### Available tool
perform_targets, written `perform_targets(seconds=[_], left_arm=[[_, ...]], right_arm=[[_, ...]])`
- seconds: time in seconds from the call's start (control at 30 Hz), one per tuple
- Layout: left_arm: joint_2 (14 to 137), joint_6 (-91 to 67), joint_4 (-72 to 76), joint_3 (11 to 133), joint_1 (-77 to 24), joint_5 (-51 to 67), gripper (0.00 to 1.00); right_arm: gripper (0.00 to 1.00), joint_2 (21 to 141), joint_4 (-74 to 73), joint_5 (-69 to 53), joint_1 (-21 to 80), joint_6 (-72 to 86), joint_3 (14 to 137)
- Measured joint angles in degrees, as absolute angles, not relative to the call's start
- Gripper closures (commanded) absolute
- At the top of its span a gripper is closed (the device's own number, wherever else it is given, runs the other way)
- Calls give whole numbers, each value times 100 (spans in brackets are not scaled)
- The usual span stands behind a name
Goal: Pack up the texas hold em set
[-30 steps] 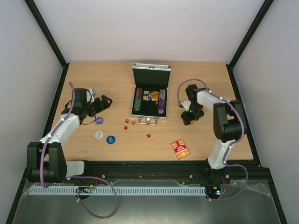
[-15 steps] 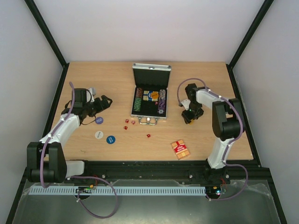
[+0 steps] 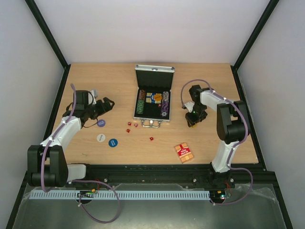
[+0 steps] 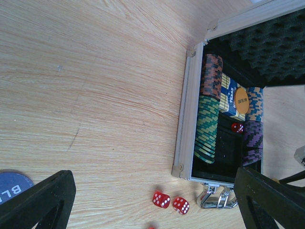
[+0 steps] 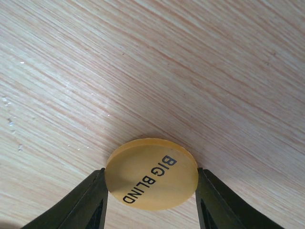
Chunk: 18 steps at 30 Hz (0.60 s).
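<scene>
The silver case (image 3: 154,76) lies open at the table's middle, with rows of chips (image 4: 207,126), an orange disc (image 4: 242,100) and one red die (image 4: 237,127) inside. My right gripper (image 3: 194,121) is right of the case, low over the table, shut on a yellow "BIG BLIND" disc (image 5: 151,174) by its edges. My left gripper (image 3: 108,102) is open and empty, left of the case. Two red dice (image 4: 161,199) lie by the case's handle, another die (image 3: 152,139) nearer. The red card deck (image 3: 183,152) lies at the front right.
Two blue discs (image 3: 101,123) (image 3: 113,142) and a white disc (image 3: 101,138) lie on the wood below my left gripper. Black frame posts and white walls bound the table. The case's handle (image 4: 214,200) points to the front.
My right wrist has shifted slightly near the case's right side, still holding the disc. The left arm and the loose pieces have not moved.
</scene>
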<state>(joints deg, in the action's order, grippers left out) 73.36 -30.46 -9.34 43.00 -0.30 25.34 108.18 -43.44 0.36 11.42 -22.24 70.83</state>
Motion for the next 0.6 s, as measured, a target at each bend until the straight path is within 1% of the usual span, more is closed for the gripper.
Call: perform_targets(seconds=[0.2,0.37,0.6], left_arm=[[7336,-3046,-932,4300,-30,2534,6],[7336,-3046,-932,4300,-30,2534,6],[7336,-3046,-932,4300,-30,2532,6]], right_arm=[[55,10527,-4606,-110,1345,-2169,7376],[55,10274,-4751,-126,2021,-2167,7852],[55,10541,-4799,215,2912,-2224,8855]])
